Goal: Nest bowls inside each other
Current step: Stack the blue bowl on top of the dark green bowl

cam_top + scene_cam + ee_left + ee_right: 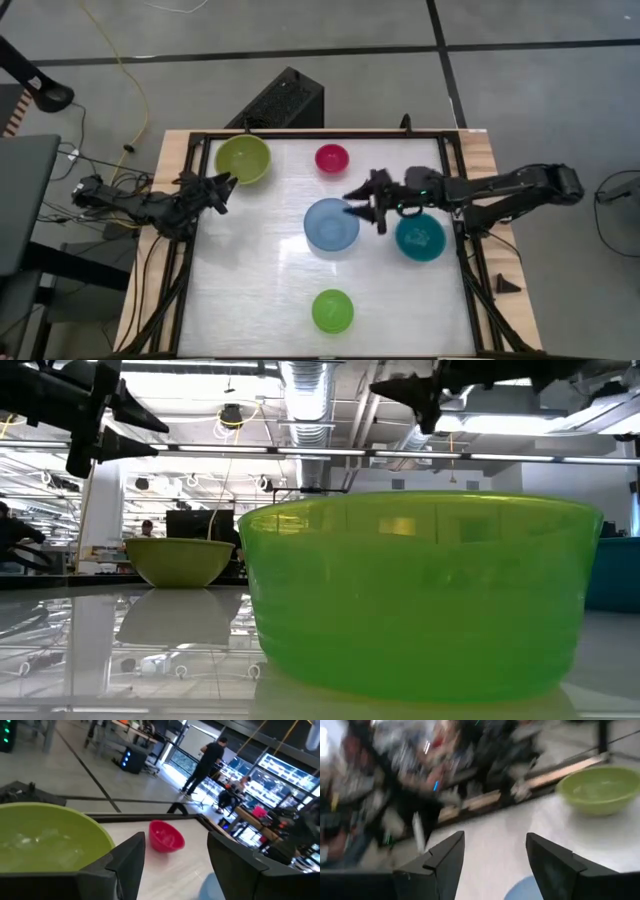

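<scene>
Five bowls stand apart, each upright on its base on the white table [260, 290]: olive-yellow [243, 159] at the far left, magenta-pink [332, 158] at the far middle, light blue [331, 225] in the centre, teal [420, 238] to its right, bright green [332, 311] near the front. My left gripper [228, 193] hangs open in the air beside the olive-yellow bowl [45, 835], nothing between its fingers. My right gripper [352, 203] is open above the light blue bowl's right rim [525, 890], holding nothing.
A black frame [300, 134] borders the table. A dark box [280, 100] stands on the floor behind the far edge. In the low view the bright green bowl [420, 595] fills the foreground. A person [207, 762] stands in the room beyond the table.
</scene>
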Robot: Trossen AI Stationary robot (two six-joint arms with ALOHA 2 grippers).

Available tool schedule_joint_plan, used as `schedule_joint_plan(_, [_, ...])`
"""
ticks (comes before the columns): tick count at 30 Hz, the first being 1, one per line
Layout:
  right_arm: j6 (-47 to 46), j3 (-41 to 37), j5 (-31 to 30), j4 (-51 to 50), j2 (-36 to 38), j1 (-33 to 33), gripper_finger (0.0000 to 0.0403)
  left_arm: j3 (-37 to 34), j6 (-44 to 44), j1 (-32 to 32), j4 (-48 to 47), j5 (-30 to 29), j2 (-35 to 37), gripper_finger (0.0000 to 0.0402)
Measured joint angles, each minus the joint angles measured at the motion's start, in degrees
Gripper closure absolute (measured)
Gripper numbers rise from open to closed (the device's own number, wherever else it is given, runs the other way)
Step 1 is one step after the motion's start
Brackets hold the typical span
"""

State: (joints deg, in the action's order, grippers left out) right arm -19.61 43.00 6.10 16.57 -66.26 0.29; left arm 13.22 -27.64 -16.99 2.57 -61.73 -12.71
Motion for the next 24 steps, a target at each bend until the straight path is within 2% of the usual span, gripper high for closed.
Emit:
schedule_joint_plan(5, [10.3, 5.7, 5.6, -12.6, -6.6, 2.3, 0.0174, 0.0, -2.0, 1.6, -0.2, 0.4, 0.0, 0.0201])
schedule_joint_plan(10, [18.4, 8.0, 6.5, -21.8, -13.0, 3.9, 0.0185, 0.0, -3.5, 2.4, -0.2, 0.0, 0.0, 0.0201])
schedule_joint_plan(24, [22.7, 8.2, 7.5, -23.9, -27.8, 4.5, 0.0188, 0.0, -6.0, 2.4, -0.1, -0.4, 0.0, 0.0201])
